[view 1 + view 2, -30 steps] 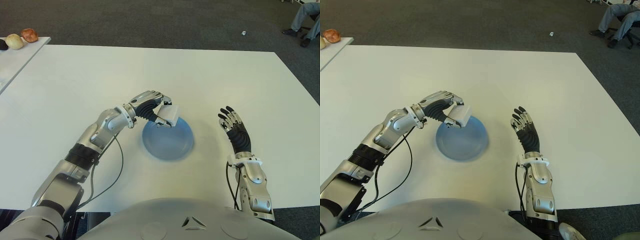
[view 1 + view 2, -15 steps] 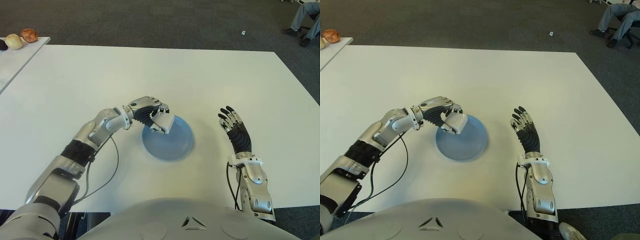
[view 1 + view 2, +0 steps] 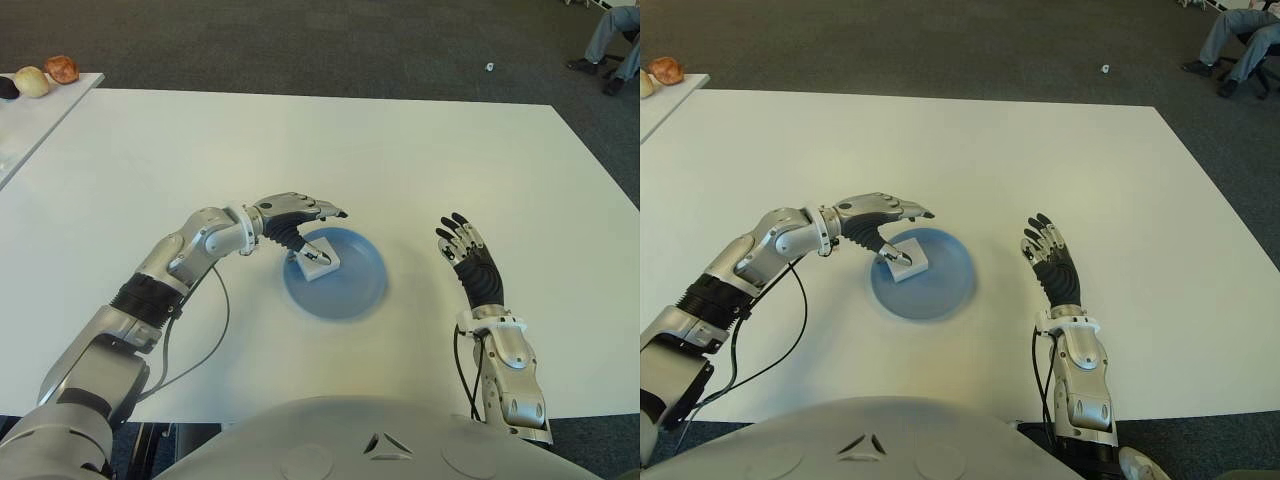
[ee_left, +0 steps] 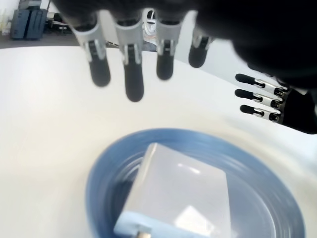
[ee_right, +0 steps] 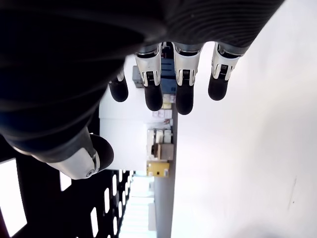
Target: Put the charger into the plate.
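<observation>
Charger (image 3: 317, 262): white, blocky, smooth-sided; lying on its side in the blue plate (image 3: 358, 295), toward the plate's left rim. Likely light, rigid and rather slick, with hard plastic faces; best taken across two opposite flat sides, thumb against one and fingers against the other. Not fragile by the look of it.

Left hand (image 3: 297, 215): above the plate's left edge, fingers (image 4: 130, 74) stretched out straight and spread over the charger, gripping nothing. The thumb tip reaches down close to the charger's upper face; whether it touches cannot be told. The four long fingers stand clear of it in the wrist view.

Right hand (image 3: 468, 256): idle, to the right of the plate and well apart from it, fingers extended and holding nothing.

Table (image 3: 420, 150): white, bearing the plate.
</observation>
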You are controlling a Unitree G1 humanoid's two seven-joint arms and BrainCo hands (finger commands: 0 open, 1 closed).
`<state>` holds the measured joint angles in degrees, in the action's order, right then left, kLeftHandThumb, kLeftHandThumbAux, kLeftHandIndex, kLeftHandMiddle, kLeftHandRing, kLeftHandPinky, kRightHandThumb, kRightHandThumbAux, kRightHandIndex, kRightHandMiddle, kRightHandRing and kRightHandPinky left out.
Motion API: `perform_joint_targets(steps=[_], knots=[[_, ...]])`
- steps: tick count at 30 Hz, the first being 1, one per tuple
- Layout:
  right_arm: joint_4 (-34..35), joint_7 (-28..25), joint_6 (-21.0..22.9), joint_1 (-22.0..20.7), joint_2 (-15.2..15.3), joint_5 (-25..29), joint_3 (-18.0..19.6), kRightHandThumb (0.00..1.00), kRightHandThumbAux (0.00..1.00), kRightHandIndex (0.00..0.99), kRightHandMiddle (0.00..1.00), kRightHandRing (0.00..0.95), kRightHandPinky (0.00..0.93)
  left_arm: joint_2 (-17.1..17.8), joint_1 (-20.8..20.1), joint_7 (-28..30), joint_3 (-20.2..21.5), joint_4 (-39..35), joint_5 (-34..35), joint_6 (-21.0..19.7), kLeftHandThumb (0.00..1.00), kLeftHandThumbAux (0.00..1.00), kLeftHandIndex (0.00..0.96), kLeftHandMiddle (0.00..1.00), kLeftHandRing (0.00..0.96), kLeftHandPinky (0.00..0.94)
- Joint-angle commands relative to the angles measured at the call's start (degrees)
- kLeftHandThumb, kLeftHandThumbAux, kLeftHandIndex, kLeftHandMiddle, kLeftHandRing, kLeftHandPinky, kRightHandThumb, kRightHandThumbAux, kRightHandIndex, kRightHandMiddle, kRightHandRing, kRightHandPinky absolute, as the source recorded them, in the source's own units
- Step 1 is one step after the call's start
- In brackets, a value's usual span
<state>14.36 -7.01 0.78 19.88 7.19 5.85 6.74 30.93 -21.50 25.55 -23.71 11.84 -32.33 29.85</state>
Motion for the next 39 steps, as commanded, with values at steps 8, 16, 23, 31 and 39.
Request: perform_joint_targets(steps=[8, 16, 23, 31, 39], knots=[[-0.71, -0.12, 0.38, -0.52, -0.19, 0.22, -0.04, 0.0, 0.624, 0.0, 0.139, 0.122, 0.089, 0.66, 0.77, 0.93, 0.8, -2.63, 1.86, -0.06, 0.255, 0.143, 0.0, 0.0, 0.0, 0.0], [-1.07, 0.21, 0.56, -0.86, -0.43, -0.02, -0.25, 0.0, 0.618, 0.0, 0.148, 0.131, 0.101, 0.41, 1.03, 0.2, 2.31, -4.78, 2.94, -0.63, 0.24, 0.171, 0.0, 0.0, 0.0, 0.0], [-1.56, 0.41, 0.41, -1.07, -0.72, -0.05, -0.34, 0.0, 0.611, 0.0, 0.148, 0.13, 0.102, 0.01, 0.65, 0.16, 3.81, -6.64, 3.59, -1.68, 0.216, 0.22, 0.0, 0.0, 0.0, 0.0], [-1.91, 0.55, 0.6, -1.44, -1.16, 0.22, -0.43, 0.002, 0.602, 0.002, 0.15, 0.133, 0.109, -1.93, -0.31, -0.21, 6.94, -8.65, 7.84, -4.61, 0.201, 0.285, 0.0, 0.0, 0.0, 0.0], [-2.26, 0.66, 0.82, -1.85, -1.44, 0.23, -0.51, 0.02, 0.601, 0.004, 0.145, 0.125, 0.098, -4.67, -3.29, 0.26, 10.76, -7.26, 14.49, -9.33, 0.21, 0.391, 0.009, 0.039, 0.031, 0.03]])
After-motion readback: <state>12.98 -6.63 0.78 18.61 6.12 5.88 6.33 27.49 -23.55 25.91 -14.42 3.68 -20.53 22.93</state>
